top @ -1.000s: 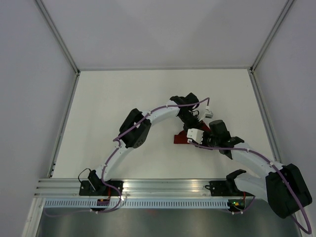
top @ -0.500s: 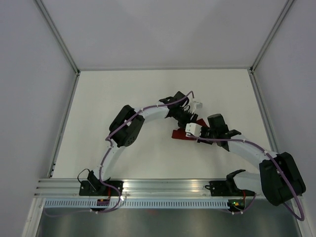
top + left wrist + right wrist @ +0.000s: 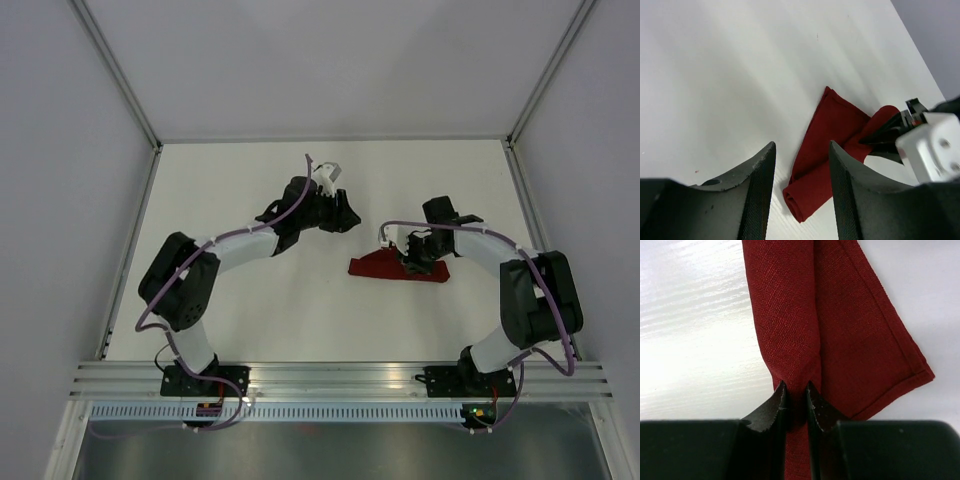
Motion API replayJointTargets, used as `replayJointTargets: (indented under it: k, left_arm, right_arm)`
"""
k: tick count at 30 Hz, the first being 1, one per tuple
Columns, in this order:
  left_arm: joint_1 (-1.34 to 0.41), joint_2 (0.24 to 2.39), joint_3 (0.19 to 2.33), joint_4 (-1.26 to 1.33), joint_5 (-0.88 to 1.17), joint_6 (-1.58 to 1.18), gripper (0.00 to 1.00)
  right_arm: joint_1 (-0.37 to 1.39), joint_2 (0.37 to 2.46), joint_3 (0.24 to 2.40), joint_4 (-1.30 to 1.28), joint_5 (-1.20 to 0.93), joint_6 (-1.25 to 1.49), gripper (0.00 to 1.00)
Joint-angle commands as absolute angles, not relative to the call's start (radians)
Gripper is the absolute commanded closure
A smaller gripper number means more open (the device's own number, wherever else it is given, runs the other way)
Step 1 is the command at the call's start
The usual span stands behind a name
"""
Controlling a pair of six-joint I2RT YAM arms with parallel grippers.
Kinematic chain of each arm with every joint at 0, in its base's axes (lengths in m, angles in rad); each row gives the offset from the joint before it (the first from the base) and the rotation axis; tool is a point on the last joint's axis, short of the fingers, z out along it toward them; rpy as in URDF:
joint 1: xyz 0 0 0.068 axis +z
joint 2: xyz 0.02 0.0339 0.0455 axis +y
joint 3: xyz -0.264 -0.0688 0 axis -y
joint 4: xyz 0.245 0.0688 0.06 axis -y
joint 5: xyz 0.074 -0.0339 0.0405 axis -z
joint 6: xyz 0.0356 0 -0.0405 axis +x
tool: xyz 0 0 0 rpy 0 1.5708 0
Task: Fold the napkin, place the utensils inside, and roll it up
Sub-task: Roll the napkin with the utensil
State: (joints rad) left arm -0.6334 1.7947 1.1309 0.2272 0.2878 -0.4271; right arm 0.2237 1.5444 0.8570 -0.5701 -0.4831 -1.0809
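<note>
The right claw (image 3: 796,387) is clenching on the napkin (image 3: 790,315), its two dark fingertips pinching a raised ridge of the maroon cloth between them with only a thin gap left. Straight ahead of the tips, that pinched fold is running away as a doubled band. Just to one side of it a flatter layer with a stitched hem is spreading out and ending in a corner. Under and around the tips the white desk (image 3: 250,190) is showing on both sides of the cloth.

From above, the napkin is lying as a long, narrow folded strip. The right claw is gripping it towards one end, and the rest is stretching away from the claw toward the left arm's side.

The left claw (image 3: 802,145) is standing released, its fingers partly open and holding nothing. It is hanging over bare desk. The napkin is lying ahead of its tips, near but apart, and the right claw is working at the cloth's far end.
</note>
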Motion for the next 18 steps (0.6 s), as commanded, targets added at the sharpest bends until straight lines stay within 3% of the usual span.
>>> replayJointTargets:
  k: [1, 4, 9, 18]
  left_arm:
    - [-0.673, 1.666, 1.002, 0.486, 0.085, -0.374, 0.49]
    - [-0.721, 1.563, 0.850, 0.661, 0.011, -0.272, 0.45]
    - [-0.926, 1.516, 0.778, 0.722, -0.166, 0.188, 0.39]
    - [-1.147, 1.727, 0.853, 0.597, -0.183, 0.626, 0.34]
  right_arm:
    - [0.192, 1.716, 0.955, -0.796, -0.525, -1.175, 0.92]
    - [0.178, 1.825, 1.052, -0.882, -0.535, -1.195, 0.92]
    - [0.167, 1.979, 1.175, -1.002, -0.546, -1.207, 0.92]
    - [0.166, 2.134, 1.336, -1.097, -0.558, -1.190, 0.92]
